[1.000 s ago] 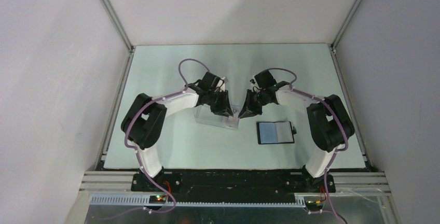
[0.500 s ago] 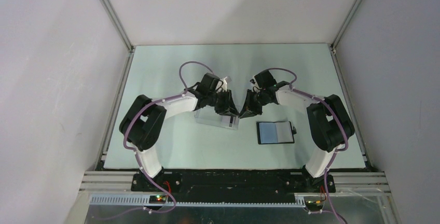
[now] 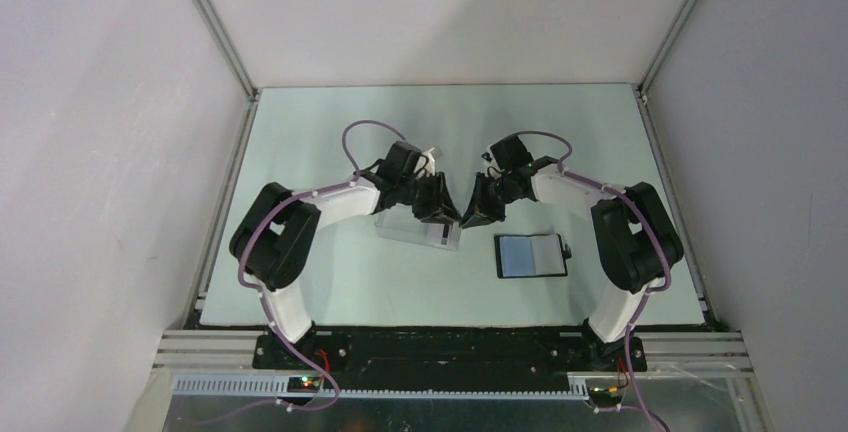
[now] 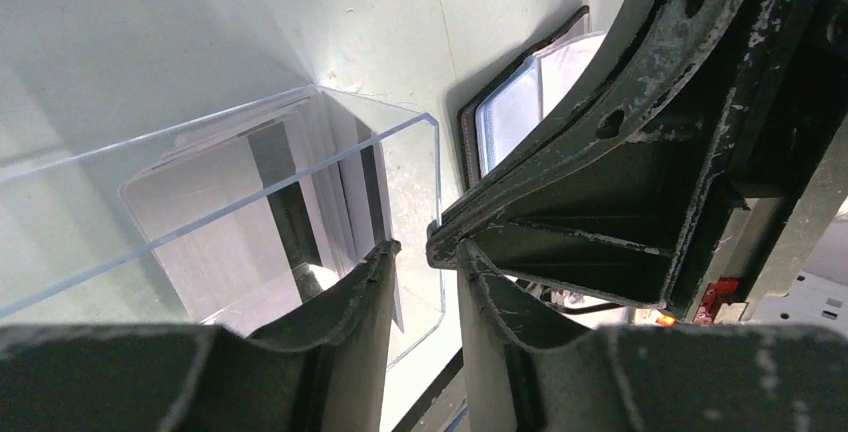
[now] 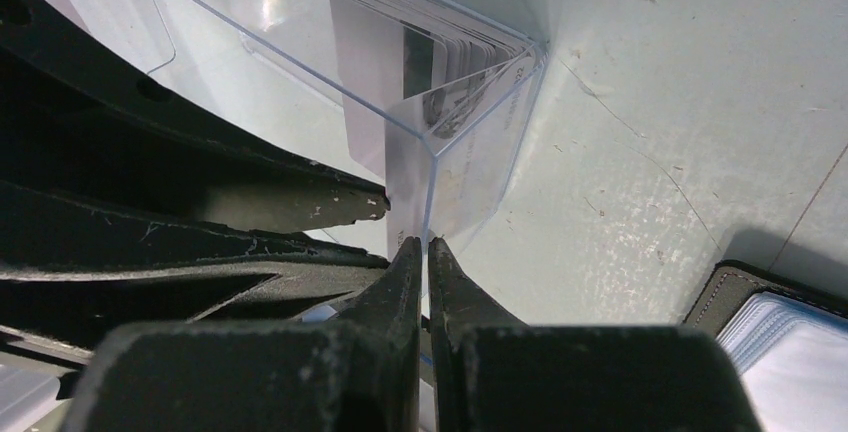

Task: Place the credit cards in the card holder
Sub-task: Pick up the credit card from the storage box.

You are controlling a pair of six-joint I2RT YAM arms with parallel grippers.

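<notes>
left gripper: jaws apart by a narrow gap, tips down at the right end of the clear plastic box. The box's end wall seems to run into that gap. Whether either finger touches the wall cannot be told.
right gripper: jaws drawn together to a thin slit, tips at the box's end corner, just beside the left gripper. Whether anything is pinched between them cannot be told.
credit cards: a stack standing on edge inside the clear plastic box, against its right end wall, with a dark stripe showing on the front card.
card holder: lying open and flat on the bench, pale pockets facing up. It is right of the box and apart from it.
</notes>
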